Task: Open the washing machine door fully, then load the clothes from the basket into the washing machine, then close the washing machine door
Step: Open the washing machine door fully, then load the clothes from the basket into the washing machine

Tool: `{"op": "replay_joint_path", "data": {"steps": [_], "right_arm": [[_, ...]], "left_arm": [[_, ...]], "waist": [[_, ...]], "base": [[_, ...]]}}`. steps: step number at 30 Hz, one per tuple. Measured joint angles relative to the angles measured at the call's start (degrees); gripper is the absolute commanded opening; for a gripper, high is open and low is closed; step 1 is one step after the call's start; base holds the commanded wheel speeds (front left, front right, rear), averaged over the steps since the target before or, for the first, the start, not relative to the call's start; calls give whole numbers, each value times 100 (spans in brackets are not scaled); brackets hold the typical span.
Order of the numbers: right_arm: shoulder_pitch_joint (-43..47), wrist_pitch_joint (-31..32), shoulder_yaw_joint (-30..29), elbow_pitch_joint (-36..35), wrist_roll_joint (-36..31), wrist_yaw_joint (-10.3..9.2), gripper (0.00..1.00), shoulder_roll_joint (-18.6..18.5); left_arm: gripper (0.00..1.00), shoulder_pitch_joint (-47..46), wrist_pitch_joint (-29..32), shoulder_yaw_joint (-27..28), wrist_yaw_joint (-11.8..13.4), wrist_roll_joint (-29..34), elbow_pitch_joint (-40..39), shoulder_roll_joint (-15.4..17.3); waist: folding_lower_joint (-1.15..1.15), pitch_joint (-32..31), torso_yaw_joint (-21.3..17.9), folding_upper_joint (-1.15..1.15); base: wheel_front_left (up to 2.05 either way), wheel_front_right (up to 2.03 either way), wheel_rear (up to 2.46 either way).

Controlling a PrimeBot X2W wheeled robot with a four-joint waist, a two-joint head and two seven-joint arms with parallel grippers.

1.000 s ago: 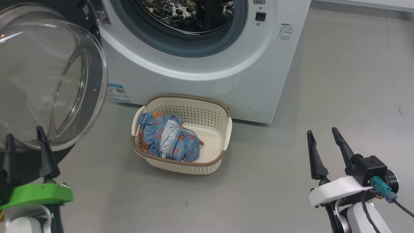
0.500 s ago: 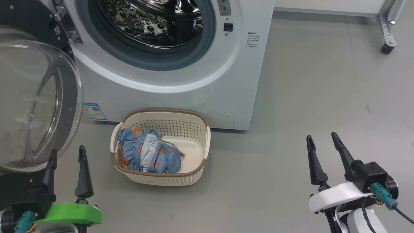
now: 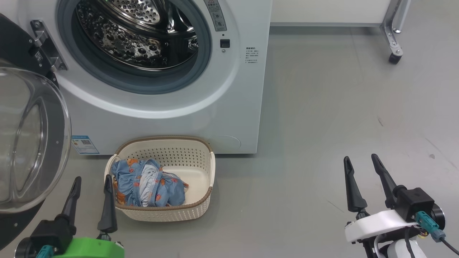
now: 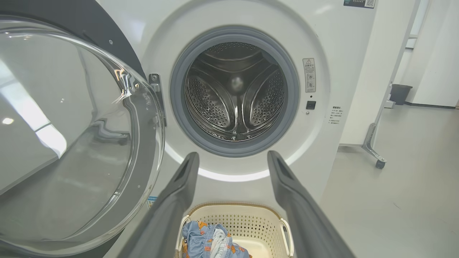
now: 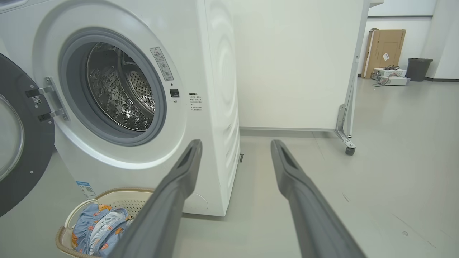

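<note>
**Labels seen, no words legible**

On the washing machine (image 4: 333, 53) front I saw a warning sticker (image 4: 309, 75) w/ a triangle sign, a small print block (image 3: 250, 55) nearby, and a blue label (image 3: 85, 144) w/ QR code at the lower corner. All txt was too small to read.

The left gripper (image 3: 92, 178) sat low at the robot's left, its two dark fingers (image 3: 106, 204) parted and pointing up and away from the body. The right gripper (image 3: 360, 156) stood well apart at the right, fingers likewise spread, tilted slightly leftward at the tips.
</note>
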Motion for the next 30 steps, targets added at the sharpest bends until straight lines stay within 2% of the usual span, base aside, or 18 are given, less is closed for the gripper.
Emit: {"op": "replay_joint_path", "data": {"steps": [8, 30], "right_arm": [[159, 0, -148, -197, 4, -138, 100, 16], [347, 0, -94, -236, -13, -149, 100, 23]], "left_arm": [[100, 183, 0, -146, -1, 49, -25, 12], [100, 246, 0, -122, -1, 46, -126, 13]], "waist": [[0, -119, -170, 0], [0, -189, -189, 0]], "base": [[0, 0, 0], [0, 0, 0]]}}
